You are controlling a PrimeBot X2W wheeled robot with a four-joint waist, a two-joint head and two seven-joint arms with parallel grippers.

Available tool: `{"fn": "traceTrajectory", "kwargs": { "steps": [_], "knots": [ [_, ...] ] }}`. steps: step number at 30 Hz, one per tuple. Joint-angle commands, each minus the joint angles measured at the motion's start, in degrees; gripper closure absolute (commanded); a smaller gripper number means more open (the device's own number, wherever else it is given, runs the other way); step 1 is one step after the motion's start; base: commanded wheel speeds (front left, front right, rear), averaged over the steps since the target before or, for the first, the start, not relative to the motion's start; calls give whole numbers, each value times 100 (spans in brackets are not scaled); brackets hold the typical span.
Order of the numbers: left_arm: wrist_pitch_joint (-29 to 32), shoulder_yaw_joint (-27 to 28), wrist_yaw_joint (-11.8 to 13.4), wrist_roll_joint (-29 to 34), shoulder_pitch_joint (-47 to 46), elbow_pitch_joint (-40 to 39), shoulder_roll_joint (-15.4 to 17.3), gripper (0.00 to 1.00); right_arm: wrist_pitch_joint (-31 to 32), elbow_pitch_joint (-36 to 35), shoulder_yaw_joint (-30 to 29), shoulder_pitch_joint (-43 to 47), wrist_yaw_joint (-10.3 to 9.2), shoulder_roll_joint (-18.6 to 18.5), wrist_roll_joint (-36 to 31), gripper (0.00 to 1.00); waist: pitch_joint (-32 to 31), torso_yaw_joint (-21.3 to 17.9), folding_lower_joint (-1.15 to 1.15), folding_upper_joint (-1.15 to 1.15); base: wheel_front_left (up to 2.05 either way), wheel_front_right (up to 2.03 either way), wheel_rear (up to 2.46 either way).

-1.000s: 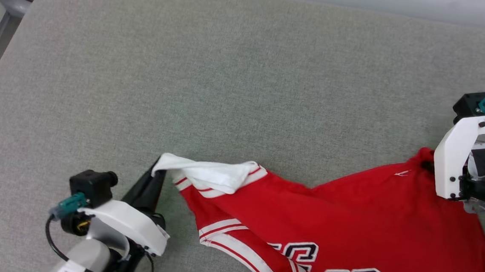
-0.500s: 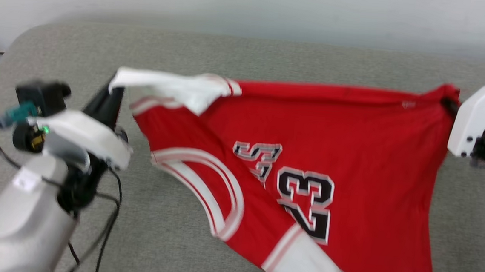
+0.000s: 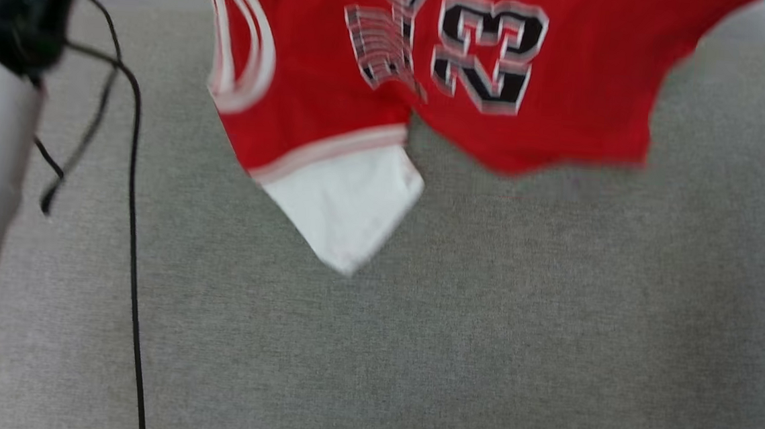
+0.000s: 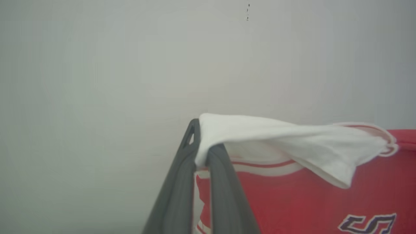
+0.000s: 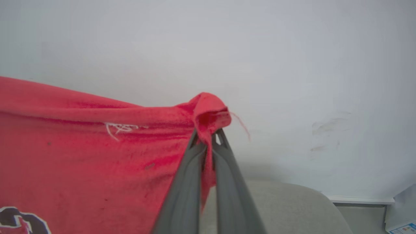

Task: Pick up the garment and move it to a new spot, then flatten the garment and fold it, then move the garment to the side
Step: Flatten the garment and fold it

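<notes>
Red with white panels, the garment (image 3: 566, 86) hangs stretched between both hands above the grey padded surface (image 3: 482, 329). The left hand (image 4: 203, 146) is pinched tight on a white corner, the right hand (image 5: 208, 138) on a bunched red corner.

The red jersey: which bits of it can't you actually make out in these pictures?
- Head view: the jersey loses its upper part to the top edge; blur smears the lettering beside the 23.
- Left wrist view: the black lettering is cut by the bottom edge.
- Right wrist view: the white stitched mark is too small to read.
- Head view: whether the white panel touches the grey cushion is unclear.
</notes>
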Motion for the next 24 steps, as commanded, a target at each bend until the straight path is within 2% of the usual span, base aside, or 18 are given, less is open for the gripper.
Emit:
{"fn": "traceTrajectory", "kwargs": {
  "steps": [1, 12, 17, 24],
  "knots": [
    [-42, 38, -3, 42, -156, 78, 43, 100, -60, 25, -65, -165, -12, -25, -77, 100, 162, -47, 0, 0, 0, 0, 0],
    [-416, 169, -209, 245, -2143, 1132, 232, 100, -693, 549, -475, -2093, -14, 198, -865, 100, 1152, -170, 0, 0, 0, 0, 0],
    [-491, 187, -316, 151, -2433, 1487, 177, 100, -861, 923, -593, -2474, -14, 340, -1090, 100, 1581, -163, 0, 0, 0, 0, 0],
    [-632, 190, -468, -42, -2254, 1936, 23, 100, -1153, 1534, -685, -2461, -13, 500, -1219, 100, 1974, -74, 0, 0, 0, 0, 0]
  ]
}}
